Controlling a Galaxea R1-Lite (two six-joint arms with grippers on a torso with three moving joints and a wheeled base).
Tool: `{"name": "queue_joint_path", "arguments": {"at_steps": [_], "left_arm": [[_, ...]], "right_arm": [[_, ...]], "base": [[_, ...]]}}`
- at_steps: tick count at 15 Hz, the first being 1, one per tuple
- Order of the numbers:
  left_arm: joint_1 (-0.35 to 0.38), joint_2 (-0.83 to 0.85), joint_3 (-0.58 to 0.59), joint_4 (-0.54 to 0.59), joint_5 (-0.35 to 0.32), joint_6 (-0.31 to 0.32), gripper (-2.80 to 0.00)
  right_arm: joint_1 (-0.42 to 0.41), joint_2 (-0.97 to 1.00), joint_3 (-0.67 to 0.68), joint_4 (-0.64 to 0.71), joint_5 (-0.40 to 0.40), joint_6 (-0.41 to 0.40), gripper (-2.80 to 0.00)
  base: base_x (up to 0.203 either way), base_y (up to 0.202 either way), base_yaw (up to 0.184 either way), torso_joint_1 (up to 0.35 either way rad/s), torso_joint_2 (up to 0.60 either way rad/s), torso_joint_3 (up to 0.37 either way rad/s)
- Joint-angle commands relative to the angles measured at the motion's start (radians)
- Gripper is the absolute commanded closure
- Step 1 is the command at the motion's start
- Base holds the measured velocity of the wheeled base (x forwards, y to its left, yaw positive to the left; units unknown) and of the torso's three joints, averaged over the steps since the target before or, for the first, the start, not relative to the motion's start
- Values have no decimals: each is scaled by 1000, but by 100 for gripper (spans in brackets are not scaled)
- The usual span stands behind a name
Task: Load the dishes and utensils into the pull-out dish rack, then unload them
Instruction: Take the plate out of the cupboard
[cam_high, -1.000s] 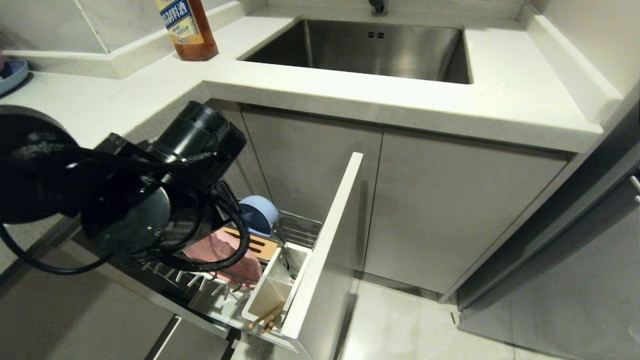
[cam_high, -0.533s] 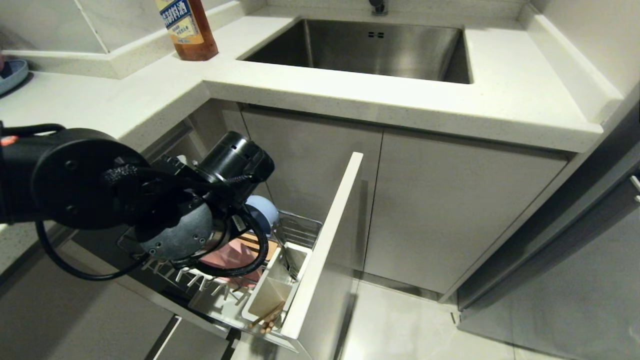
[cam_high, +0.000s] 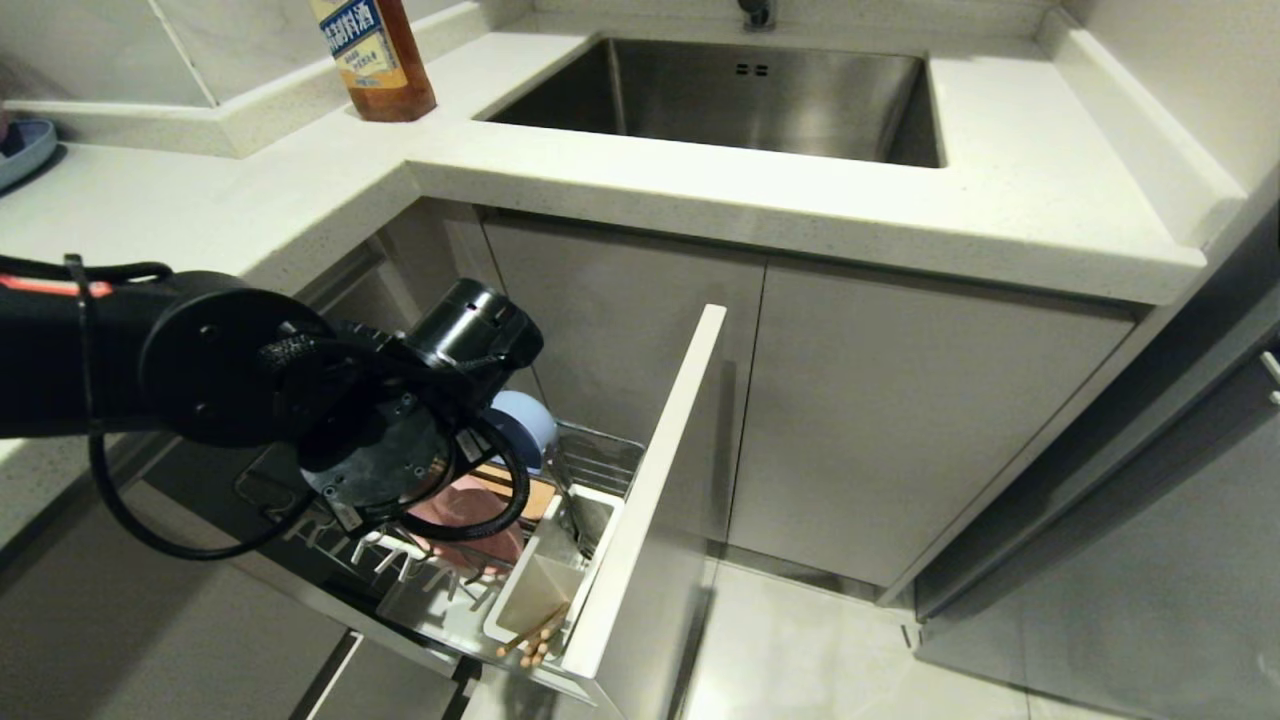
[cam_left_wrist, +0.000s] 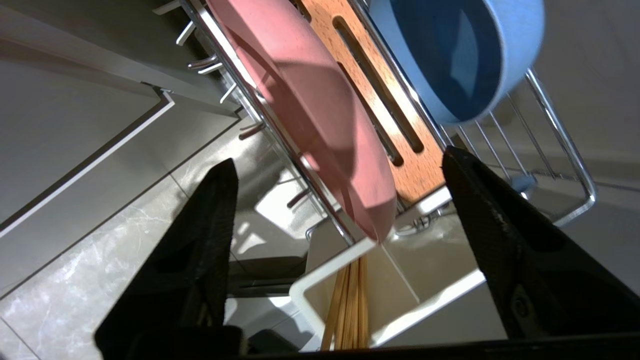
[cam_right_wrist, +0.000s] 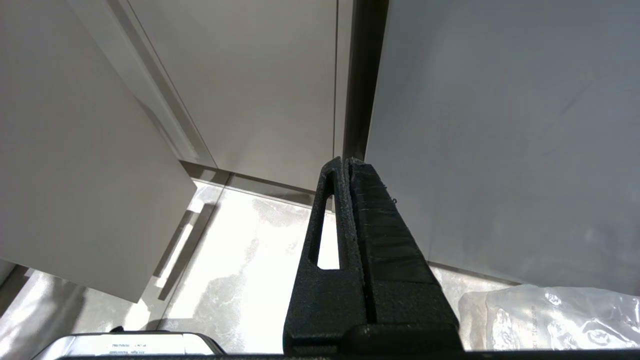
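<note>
The pull-out dish rack (cam_high: 650, 470) stands pulled out under the counter. The pale-pink plate (cam_left_wrist: 320, 105) leans on edge in it beside the slotted wooden strip (cam_left_wrist: 395, 125), and the light-blue bowl (cam_left_wrist: 455, 55) lies on its side behind. Wooden chopsticks (cam_left_wrist: 350, 310) stand in the white utensil cup (cam_high: 545, 590), and a thin metal handle (cam_high: 572, 515) shows in its far compartment. My left gripper (cam_left_wrist: 336, 159) hangs open just above the plate's rim, one finger on each side, touching nothing. My right gripper (cam_right_wrist: 347, 162) is shut and empty, parked facing the cabinet doors.
A steel sink (cam_high: 750, 100) is set in the white counter (cam_high: 1000, 210), with a sauce bottle (cam_high: 375, 60) at the back left and a darker blue plate (cam_high: 20, 150) at the far left edge. Closed cabinet doors (cam_high: 900, 420) flank the rack. A plastic bag (cam_right_wrist: 550, 315) lies on the floor.
My left arm has swung away from the camera and down over the rack. The pink plate, bowl and chopsticks have stayed in place.
</note>
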Motion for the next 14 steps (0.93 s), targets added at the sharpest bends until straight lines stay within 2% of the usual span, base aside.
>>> {"name": "queue_joint_path", "arguments": {"at_steps": [1, 7, 14], "left_arm": [[15, 25, 4, -8, 4, -6, -280], [61, 95, 10, -71, -2, -6, -280], [81, 108, 14, -83, -6, -6, -280]], "right_arm": [[1, 0, 2, 0, 0, 0, 0], [0, 0, 2, 0, 0, 1, 0], [1, 0, 2, 0, 0, 0, 0]], "base": [[0, 0, 0, 0, 0, 0], [0, 0, 0, 0, 0, 0], [0, 0, 0, 0, 0, 0]]}}
